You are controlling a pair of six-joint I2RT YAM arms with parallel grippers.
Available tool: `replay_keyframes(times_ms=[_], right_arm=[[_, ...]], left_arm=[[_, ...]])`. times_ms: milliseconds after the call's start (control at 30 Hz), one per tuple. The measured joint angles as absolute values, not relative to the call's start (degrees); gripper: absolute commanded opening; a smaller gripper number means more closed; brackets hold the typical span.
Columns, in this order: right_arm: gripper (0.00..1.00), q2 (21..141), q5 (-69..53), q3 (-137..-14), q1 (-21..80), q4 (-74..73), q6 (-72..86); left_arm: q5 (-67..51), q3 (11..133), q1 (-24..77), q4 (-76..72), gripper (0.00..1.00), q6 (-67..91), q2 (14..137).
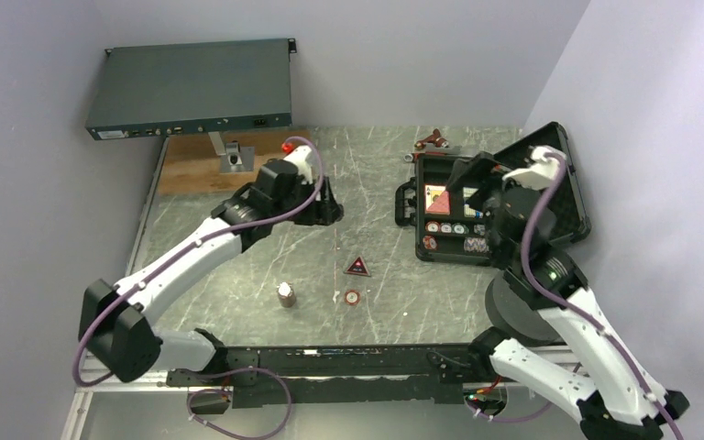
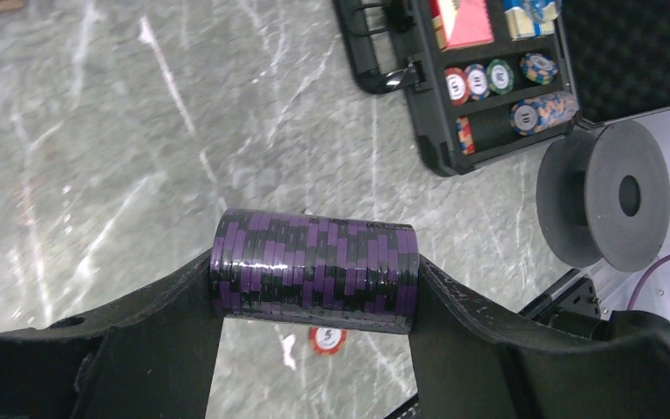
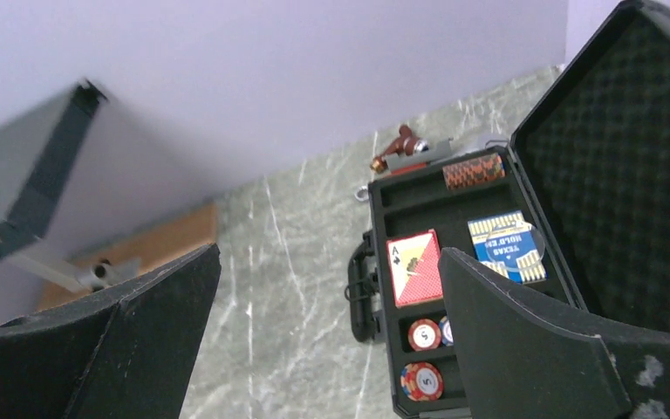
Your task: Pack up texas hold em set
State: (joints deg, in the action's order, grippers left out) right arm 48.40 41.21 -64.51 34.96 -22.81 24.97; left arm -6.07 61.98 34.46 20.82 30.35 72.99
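Note:
My left gripper (image 2: 314,272) is shut on a stack of purple and black poker chips (image 2: 315,271) and holds it sideways above the table. In the top view the left gripper (image 1: 328,205) sits left of the open black case (image 1: 576,188). The case holds a red card deck (image 3: 415,267), a blue Texas Hold'em deck (image 3: 504,245) and several chip stacks (image 3: 424,333). My right gripper (image 3: 327,336) is open and empty, raised over the case's left side. A red chip (image 1: 353,297), a triangular marker (image 1: 357,267) and a small brown chip stack (image 1: 286,294) lie on the table.
A dark flat box (image 1: 192,89) stands raised at the back left over a wooden board (image 1: 192,165). A brown clamp-like object (image 1: 434,139) lies behind the case. A grey spool (image 2: 605,193) sits near the right arm's base.

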Motion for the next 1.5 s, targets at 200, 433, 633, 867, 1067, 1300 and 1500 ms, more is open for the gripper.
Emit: replay_keyframes(times_ms=[200, 433, 633, 867, 1067, 1300, 1500], right_arm=[[1.00, 42.1, 44.9, -61.9, 34.9, -20.6, 25.6], [0.99, 40.5, 45.9, -60.2, 34.9, -19.2, 25.7], [0.99, 38.9, 46.0, -60.2, 34.9, -18.7, 25.7], [0.99, 37.5, 46.0, -59.2, 34.9, -17.9, 25.4], [0.99, 37.5, 46.0, -58.7, 34.9, -17.9, 24.8], [0.98, 37.1, 46.0, -58.1, 34.9, -17.7, 24.4], [0.98, 37.1, 45.9, -58.0, 34.9, -17.5, 24.3]], left_arm=[[-4.6, 69.6, 40.7, 18.7, 0.00, 31.4, 81.8], [-4.7, 78.3, 46.8, 15.6, 0.00, 33.8, 93.1], [-4.6, 85.4, 49.9, 14.5, 0.00, 36.4, 103.2], [-4.5, 92.6, 53.5, 13.5, 0.00, 40.0, 111.6], [-4.9, 94.9, 55.3, 11.4, 0.00, 43.6, 115.9], [-6.2, 101.5, 55.9, 11.0, 0.00, 45.5, 122.9], [-7.1, 103.9, 56.0, 10.8, 0.00, 46.9, 125.9]])
